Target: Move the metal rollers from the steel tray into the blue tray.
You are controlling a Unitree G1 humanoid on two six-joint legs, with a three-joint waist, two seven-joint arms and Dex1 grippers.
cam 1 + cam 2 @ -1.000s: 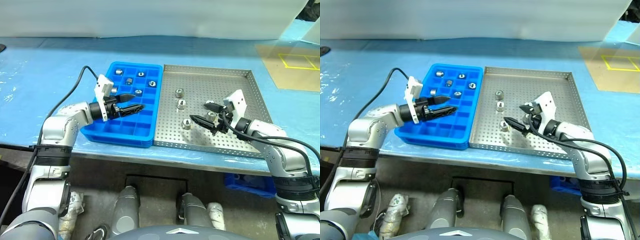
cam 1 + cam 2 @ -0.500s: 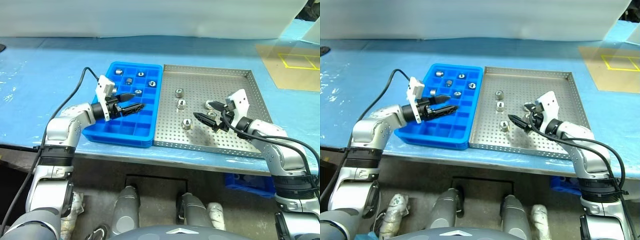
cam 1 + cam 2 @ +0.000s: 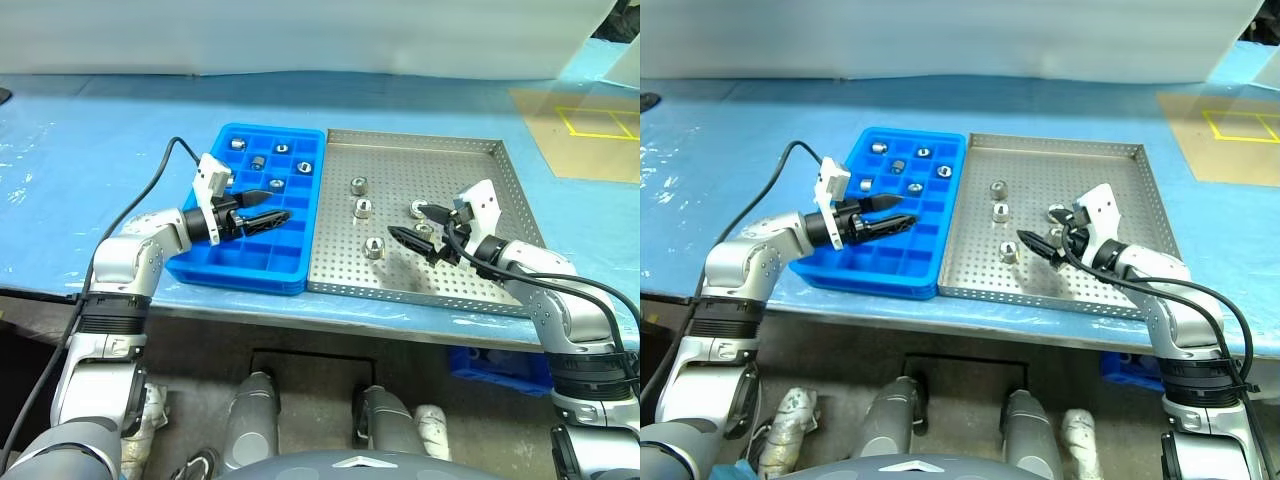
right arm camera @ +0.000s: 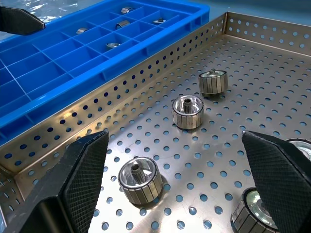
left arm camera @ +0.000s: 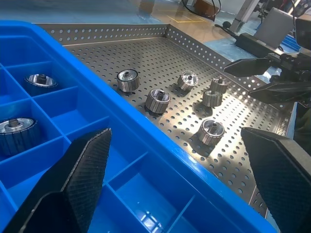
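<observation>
Table [image 3: 100, 130]: covered in blue sheeting
Blue tray [image 3: 232, 262]: left, on table
Steel tray [image 3: 470, 180]: right, touching it

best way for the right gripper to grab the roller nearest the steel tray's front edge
Judging by its pose, take the nearest roller across its ribbed side wall, from above. It stands upright on the steel tray, hole up, apart from its neighbours, so the open right gripper can straddle it and close on opposite sides.

Metal rollers split between the steel tray and the blue tray

Six shiny flanged metal rollers [image 5: 157, 100] stood upright, loosely clustered, on the perforated grey steel tray [image 3: 470, 270]. Touching its left edge lay the compartmented blue tray [image 3: 232, 262], where six more rollers sat in separate far cells.
</observation>
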